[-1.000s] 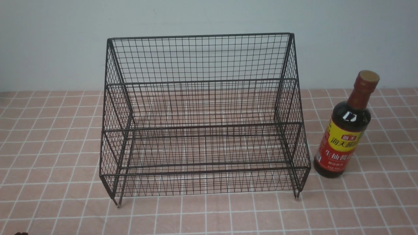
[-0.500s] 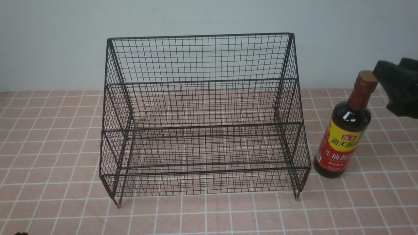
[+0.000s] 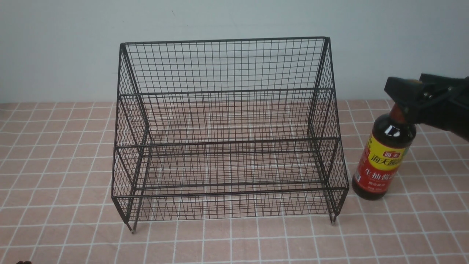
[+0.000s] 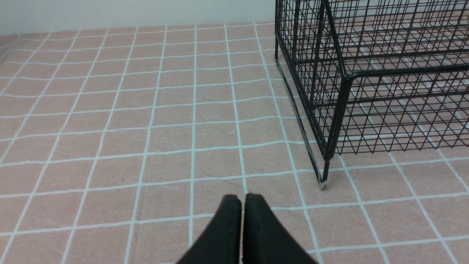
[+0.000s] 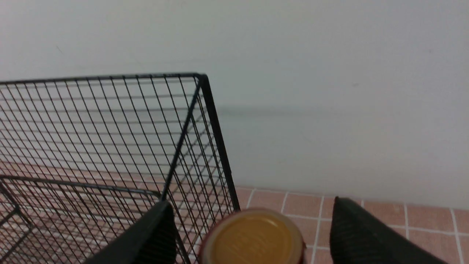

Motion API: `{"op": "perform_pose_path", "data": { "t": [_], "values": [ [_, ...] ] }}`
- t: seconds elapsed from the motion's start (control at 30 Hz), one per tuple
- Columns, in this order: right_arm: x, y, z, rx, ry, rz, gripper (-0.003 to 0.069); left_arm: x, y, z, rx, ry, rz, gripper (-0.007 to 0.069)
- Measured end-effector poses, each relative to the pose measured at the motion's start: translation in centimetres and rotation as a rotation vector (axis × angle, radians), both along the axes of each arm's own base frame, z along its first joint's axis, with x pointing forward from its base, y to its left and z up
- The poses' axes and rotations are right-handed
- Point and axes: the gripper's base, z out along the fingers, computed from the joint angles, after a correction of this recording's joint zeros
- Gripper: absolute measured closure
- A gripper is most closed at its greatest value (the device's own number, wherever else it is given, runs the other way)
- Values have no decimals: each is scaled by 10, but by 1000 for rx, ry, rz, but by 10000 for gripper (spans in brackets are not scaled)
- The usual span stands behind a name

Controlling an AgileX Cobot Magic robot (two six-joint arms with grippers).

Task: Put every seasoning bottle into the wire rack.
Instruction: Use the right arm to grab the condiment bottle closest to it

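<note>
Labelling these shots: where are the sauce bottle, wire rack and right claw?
sauce bottle (image 3: 384,161), front view, on its yellow label.
wire rack (image 3: 227,91), front view, on the upper front rail.
right claw (image 5: 251,202), right wrist view, midway between its fingertips.

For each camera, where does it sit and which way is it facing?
Front view: between the arms, facing forward at the wire rack and seasoning bottle on the table; right jaws show.
Left wrist view: on the left wrist, facing the rack's left front leg; left jaws show, shut.
Right wrist view: on the right wrist, above the bottle's cap; right jaws, open, flank it.
Shared: the rack, in all three.
</note>
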Motion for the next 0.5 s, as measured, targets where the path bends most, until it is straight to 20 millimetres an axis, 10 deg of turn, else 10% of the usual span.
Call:
{"op": "perform_pose_path", "data": {
  "t": [0.5],
  "values": [
    [12, 0, -18, -79, 71, 20, 379, 0, 0, 0, 0, 0, 0, 631]
  ]
}}
